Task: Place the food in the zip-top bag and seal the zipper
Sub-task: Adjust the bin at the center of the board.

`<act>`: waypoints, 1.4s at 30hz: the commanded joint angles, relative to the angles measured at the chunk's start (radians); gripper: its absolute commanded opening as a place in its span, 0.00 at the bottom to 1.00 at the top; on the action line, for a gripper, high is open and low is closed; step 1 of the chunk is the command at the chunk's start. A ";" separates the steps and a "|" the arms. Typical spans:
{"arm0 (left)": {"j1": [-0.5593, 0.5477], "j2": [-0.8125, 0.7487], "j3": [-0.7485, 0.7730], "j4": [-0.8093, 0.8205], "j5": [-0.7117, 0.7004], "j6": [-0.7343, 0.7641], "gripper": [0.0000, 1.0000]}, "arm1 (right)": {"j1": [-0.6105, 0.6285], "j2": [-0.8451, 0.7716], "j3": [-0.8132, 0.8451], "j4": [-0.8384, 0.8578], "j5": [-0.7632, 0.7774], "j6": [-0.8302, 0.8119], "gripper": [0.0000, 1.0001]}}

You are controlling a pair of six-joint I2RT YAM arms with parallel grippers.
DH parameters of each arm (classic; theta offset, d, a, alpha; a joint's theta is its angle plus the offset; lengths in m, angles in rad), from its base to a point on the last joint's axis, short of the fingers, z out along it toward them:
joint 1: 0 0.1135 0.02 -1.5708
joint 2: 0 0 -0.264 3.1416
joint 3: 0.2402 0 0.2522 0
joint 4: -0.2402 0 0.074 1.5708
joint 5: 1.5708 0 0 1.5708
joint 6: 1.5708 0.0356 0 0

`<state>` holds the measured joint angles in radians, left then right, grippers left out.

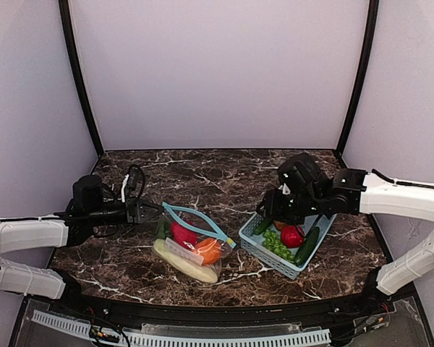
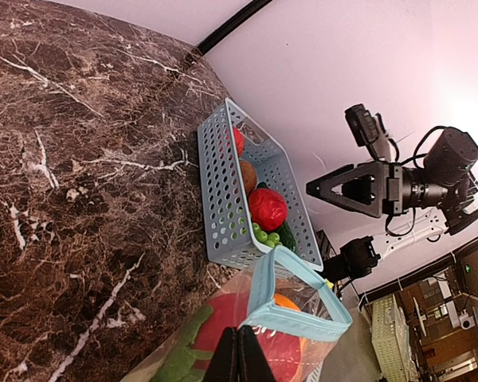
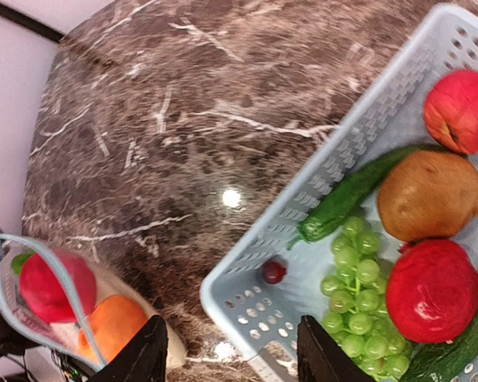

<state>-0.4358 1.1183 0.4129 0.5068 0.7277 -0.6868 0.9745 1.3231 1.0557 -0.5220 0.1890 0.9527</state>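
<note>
Bright even overhead light, soft shadows, small glare spot on glossy table [image 3: 232, 197], frames sharp

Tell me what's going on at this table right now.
Two robot arms are packing toy food into a clear bag. The left gripper is shut on the bag's blue mouth edge, which gapes open; an orange and a red piece are inside. The right gripper hangs open and empty over the blue basket, which holds grapes, a cucumber and more.
</note>
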 commanded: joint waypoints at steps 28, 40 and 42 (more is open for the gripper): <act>0.002 -0.150 -0.075 -0.035 -0.036 -0.026 0.01 | -0.196 0.362 -0.136 0.331 -0.054 0.214 0.43; 0.002 -0.203 -0.092 -0.061 -0.057 -0.036 0.01 | -0.197 0.438 -0.080 0.195 0.063 0.217 0.44; 0.002 -0.214 -0.093 -0.072 -0.061 -0.033 0.01 | -0.197 0.429 -0.073 0.139 0.098 0.212 0.41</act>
<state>-0.4358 0.9367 0.3374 0.4606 0.6758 -0.7223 0.7853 1.7283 0.9688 -0.2455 0.1913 1.1671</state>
